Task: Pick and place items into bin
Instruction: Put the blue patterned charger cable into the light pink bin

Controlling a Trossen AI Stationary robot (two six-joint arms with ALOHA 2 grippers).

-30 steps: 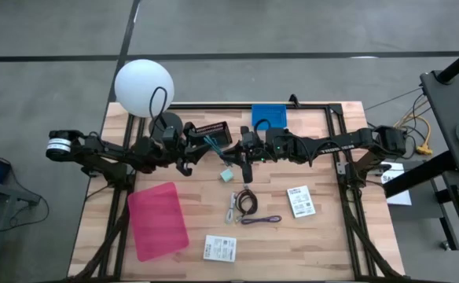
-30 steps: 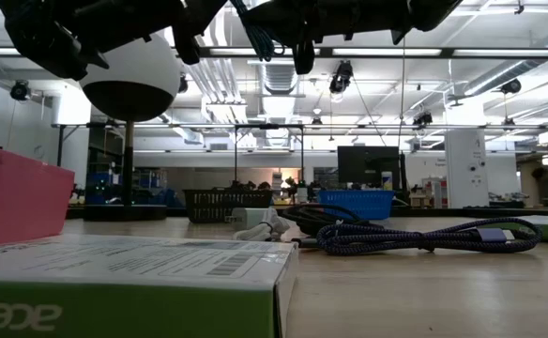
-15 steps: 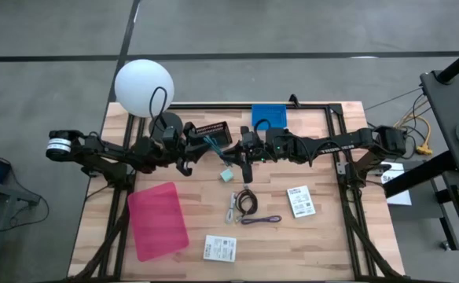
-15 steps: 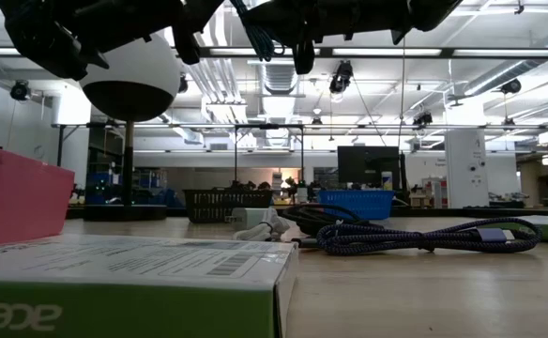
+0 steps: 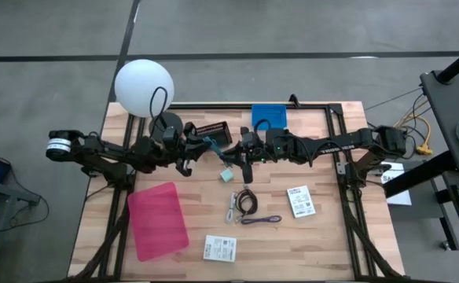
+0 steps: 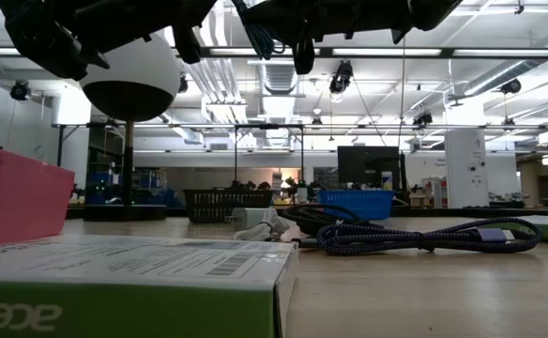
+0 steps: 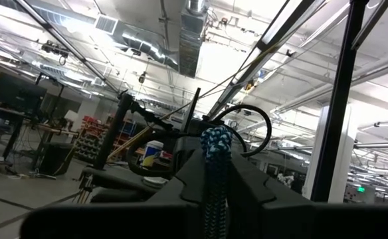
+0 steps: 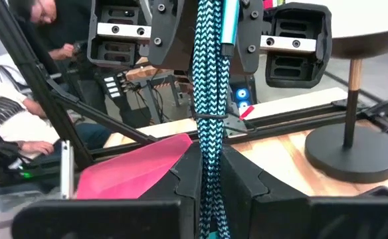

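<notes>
A teal-and-black braided cable (image 5: 213,145) hangs in the air over the middle of the table, between my two grippers. My left gripper (image 5: 200,147) comes from the table's left and is shut on one end of it. My right gripper (image 5: 231,152) comes from the right and is shut on the other end. On the wood below lie a pale teal cube (image 5: 226,174), a black coiled cable (image 5: 247,201), a purple cable (image 5: 262,220), two white packets (image 5: 300,201) (image 5: 219,248) and a flat pink item (image 5: 159,220). My left gripper pinches the bundled cable near its teal connector (image 8: 228,21) between its two fingers, coming from the table's left and tipped slightly upward. The cable's folded end (image 7: 215,141) sticks out past the fingertips, clear of the table. My right gripper pinches the same bundle (image 8: 207,154) between its two fingers, about level, from the table's right. The strands run straight from its fingers to the left gripper, along the fingers. The cable is lifted clear of the table.
A black bin (image 5: 211,128) and a blue bin (image 5: 269,116) stand at the far edge. A lamp with a white globe (image 5: 143,86) stands at the far left corner. People (image 8: 21,99) are beyond the table's left side.
My left gripper has shut on the cable's end that my right gripper holds out. Neither arm has shifted, and the cable has stayed where it was.
</notes>
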